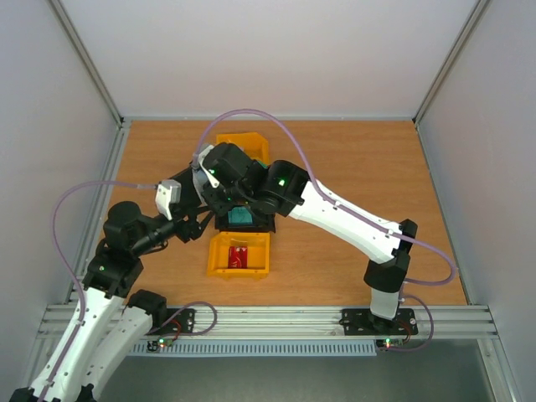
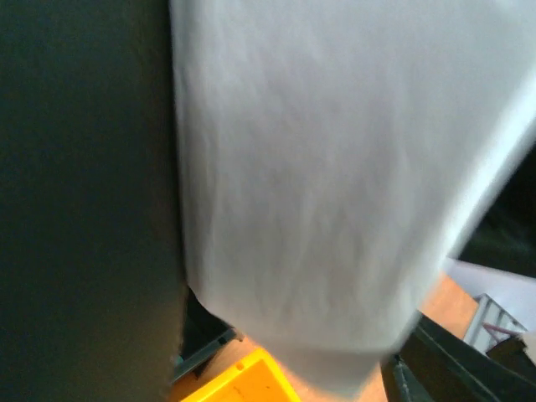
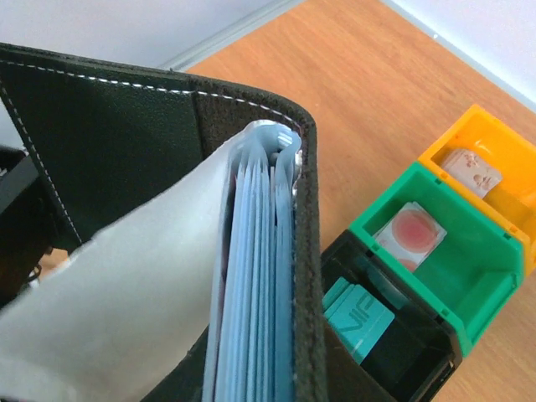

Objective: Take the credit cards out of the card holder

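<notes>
The black card holder point(image 3: 126, 126) hangs open in front of the right wrist camera, above the bins. Its blue-grey pockets point(image 3: 260, 293) stand edge-on, with a pale leaf point(image 3: 126, 310) spread to their left. My right gripper point(image 1: 223, 191) holds it from above, fingers hidden. The same pale leaf point(image 2: 335, 167) and the black cover point(image 2: 84, 167) fill the left wrist view, blurred. My left gripper point(image 1: 201, 214) is close beside the holder, its fingers hidden. Teal credit cards point(image 3: 360, 314) lie in the black bin point(image 3: 419, 368), and a red card point(image 1: 239, 255) lies in the near yellow bin point(image 1: 219, 261).
A green bin point(image 3: 486, 276) holds a white card with a pink disc point(image 3: 410, 234). Beyond it a far yellow bin point(image 3: 502, 142) holds another pale card. The bins form a row in the middle of the wooden table point(image 1: 377, 167). Both arms crowd over this row.
</notes>
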{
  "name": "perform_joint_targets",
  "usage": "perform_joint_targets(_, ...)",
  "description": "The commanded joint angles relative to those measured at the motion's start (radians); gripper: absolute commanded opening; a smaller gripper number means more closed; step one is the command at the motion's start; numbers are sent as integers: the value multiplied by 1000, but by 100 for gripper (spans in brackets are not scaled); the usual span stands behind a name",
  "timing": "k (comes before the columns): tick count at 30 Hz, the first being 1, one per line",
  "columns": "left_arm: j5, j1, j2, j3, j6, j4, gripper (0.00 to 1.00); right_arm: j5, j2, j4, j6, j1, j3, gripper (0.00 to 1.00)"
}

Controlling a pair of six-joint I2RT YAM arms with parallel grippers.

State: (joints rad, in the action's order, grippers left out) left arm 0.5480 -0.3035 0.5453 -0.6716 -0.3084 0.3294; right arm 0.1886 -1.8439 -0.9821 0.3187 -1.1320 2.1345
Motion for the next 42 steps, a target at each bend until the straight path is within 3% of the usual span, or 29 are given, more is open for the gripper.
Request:
perform_joint_targets(1,-92,-2,-3,-19,19,-2,63,6,11,-22,9,-12,30,1)
perform_joint_targets(9,-120,2,-14,-18,39,32,28,-132,77,-10,74,2,-44,1)
perform_joint_targets(13,186,3,-34,16,-11,-121,5,-321,120,11,132,38,-89,2)
perform_joint_targets(14,248,2,-37,31,-76,-193,1,-358,137,23,145,50,-113,8)
perform_joint_targets(17,307,3,-41,51,-179,-281,0,-457,212,77,182,87,-215,41)
perform_joint_targets(21,296,3,-49,40,-159,-197,0,-591,345,166,178,184,-395,60)
perform_joint_targets(37,303,2,-51,58,-148,-205,0,-543,433,63,346,208,-470,68)
perform_joint_targets(42,309,2,-52,59,-151,-201,0,-547,443,69,366,209,-466,81)
